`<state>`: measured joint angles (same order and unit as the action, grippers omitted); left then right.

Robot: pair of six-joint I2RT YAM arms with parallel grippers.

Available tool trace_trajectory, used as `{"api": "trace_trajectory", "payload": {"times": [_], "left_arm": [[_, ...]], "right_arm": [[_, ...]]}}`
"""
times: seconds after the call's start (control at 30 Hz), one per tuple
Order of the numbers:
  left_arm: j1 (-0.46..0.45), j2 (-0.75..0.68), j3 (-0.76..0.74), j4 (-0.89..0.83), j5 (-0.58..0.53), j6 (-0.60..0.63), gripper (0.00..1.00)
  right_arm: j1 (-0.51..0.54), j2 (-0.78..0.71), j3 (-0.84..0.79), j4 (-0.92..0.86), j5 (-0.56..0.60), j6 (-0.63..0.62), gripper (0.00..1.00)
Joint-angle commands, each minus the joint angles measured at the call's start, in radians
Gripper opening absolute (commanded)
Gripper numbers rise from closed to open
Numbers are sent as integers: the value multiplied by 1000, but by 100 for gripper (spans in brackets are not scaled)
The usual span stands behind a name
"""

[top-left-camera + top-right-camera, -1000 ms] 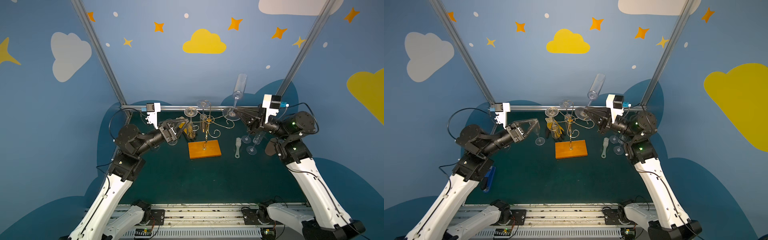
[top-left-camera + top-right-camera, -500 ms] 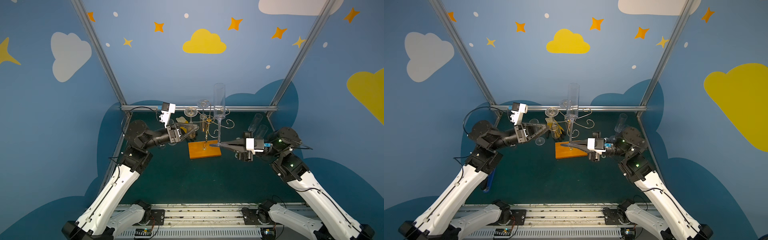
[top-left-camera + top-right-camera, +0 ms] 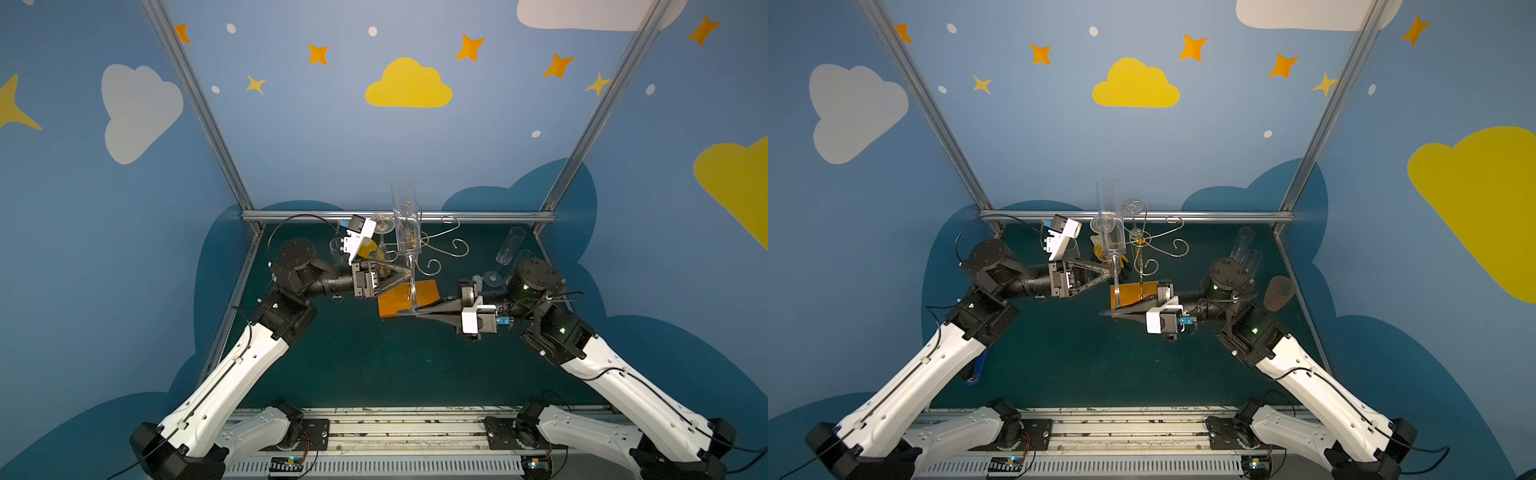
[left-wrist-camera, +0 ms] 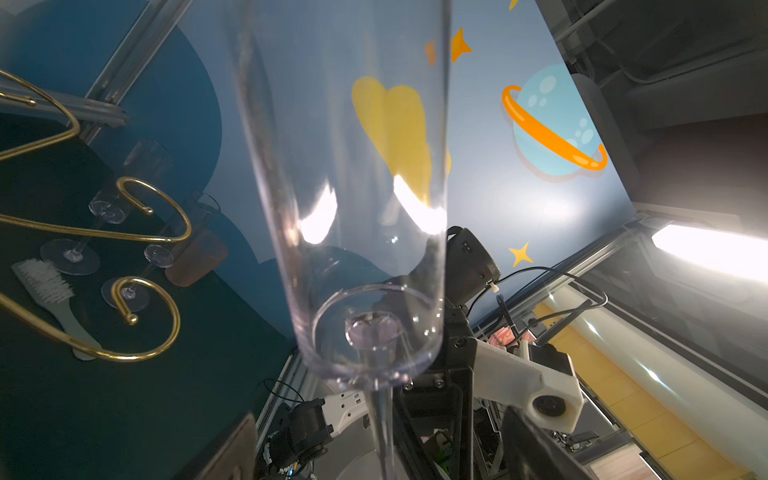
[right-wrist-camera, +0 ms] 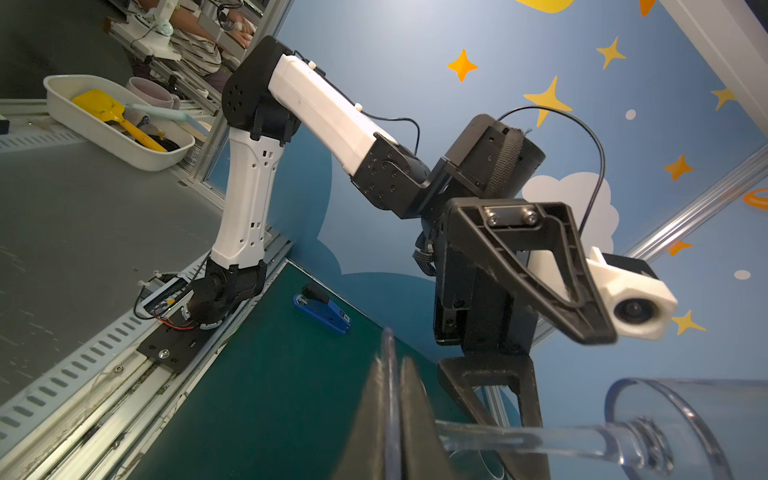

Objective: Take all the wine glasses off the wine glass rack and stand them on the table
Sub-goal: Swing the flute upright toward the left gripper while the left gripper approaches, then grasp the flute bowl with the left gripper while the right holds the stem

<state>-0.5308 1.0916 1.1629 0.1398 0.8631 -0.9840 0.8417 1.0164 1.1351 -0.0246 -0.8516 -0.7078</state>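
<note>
Clear wine glass (image 3: 405,224), foot pinched by right hand (image 3: 411,312).

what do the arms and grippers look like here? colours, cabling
Left arm and right arm: white shells, black joints, thin black cables running along them. Left gripper and right gripper: black triangular open-frame fingers.

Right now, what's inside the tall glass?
Nothing that I can see: the tall glass is clear and empty. Its foot is partly hidden, pinched in the shut right claw.
</note>
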Motion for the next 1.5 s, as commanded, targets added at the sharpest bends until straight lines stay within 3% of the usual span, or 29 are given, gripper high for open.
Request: {"api": "trace_trajectory", "payload": {"times": [0.0,0.37,0.53,0.77,1.07,1.1,1.2,1.47], "left_arm": [[-16,5,0,3,17,30,86],[-28,3,-27,9,-9,25,37],[-27,1,-32,12,-14,19,26],[-28,13,-29,27,-13,3,3],[-28,-13,-30,32,-31,-4,3],[-28,-19,-31,33,-38,-3,3],[-28,-36,-36,32,-56,6,3],[-25,-52,-40,-5,-80,59,3]], "right_arm": [[19,10,34,4,34,-61,0],[52,37,41,-4,96,-127,0],[57,34,36,-5,123,-139,0],[66,36,31,-10,142,-149,0],[85,28,38,-68,161,-164,0],[89,26,45,-94,166,-163,11],[101,5,44,-139,179,-151,87],[112,-137,-79,-14,292,-49,89]]}}
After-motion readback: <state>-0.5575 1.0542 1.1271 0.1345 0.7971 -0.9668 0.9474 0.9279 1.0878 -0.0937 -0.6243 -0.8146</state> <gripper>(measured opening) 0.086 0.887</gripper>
